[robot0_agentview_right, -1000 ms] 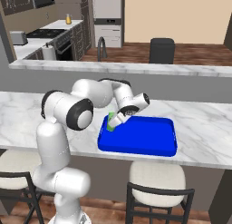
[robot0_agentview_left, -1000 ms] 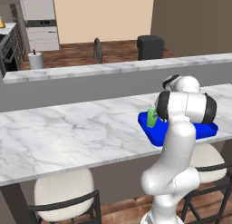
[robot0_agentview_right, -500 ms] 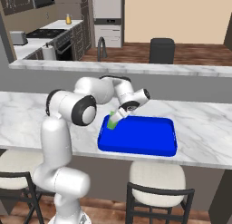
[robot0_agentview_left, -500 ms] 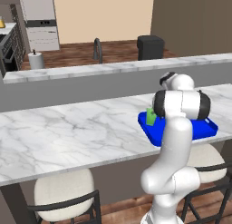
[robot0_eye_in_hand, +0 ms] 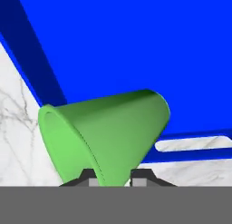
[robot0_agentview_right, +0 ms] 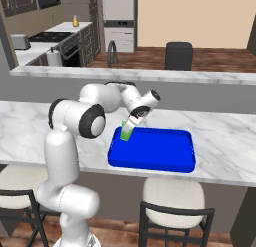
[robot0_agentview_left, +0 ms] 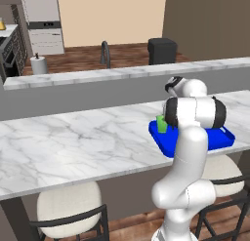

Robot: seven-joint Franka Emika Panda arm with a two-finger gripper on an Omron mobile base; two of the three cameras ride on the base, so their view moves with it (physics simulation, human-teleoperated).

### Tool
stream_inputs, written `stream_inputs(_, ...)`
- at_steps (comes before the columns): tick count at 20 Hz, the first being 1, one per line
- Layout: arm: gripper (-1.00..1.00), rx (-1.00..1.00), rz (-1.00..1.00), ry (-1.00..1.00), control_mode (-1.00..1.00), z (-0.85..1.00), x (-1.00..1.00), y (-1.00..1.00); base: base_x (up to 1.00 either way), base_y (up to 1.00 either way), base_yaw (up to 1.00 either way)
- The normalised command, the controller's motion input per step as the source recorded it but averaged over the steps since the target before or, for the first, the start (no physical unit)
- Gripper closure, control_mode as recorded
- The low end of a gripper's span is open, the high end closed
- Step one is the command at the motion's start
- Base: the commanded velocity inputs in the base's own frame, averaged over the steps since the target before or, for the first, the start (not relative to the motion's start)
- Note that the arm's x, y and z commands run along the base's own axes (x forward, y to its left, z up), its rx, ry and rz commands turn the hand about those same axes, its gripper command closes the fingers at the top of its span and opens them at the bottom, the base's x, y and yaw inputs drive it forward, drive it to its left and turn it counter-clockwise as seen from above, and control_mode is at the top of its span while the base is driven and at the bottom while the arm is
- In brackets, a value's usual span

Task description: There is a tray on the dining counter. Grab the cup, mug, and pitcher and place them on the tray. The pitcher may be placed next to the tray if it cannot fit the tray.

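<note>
We see the small bright green tapered cup (robot0_eye_in_hand: 106, 137) (handleless) at the left end of the flat blue rectangular tray (robot0_agentview_right: 155, 151) on the white marble counter (robot0_agentview_left: 73, 142); the jaws sit either side of its rim, and we cannot tell whether they clamp it.

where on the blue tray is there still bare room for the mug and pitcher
Most of the tray is bare: its middle and the whole end away from the cup. The crowded spot is the corner where the gripper has the cup. The dining counter beside it is free.
</note>
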Motion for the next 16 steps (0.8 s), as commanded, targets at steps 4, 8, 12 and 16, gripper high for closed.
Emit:
stream_inputs(4,1.0,-0.29,0.0,-0.19,-1.0,-0.07,0.0,0.11,0.0,0.0,0.0)
stream_inputs(8,1.0,-0.24,0.0,-0.11,-1.0,-0.23,0.0,0.16,0.0,0.0,0.0)
stream_inputs(12,1.0,-0.14,0.0,-0.08,-1.0,-0.12,0.0,0.06,0.0,0.0,0.0)
stream_inputs(16,1.0,0.02,0.0,0.01,-1.0,-0.03,0.0,0.0,0.0,0.0,0.0)
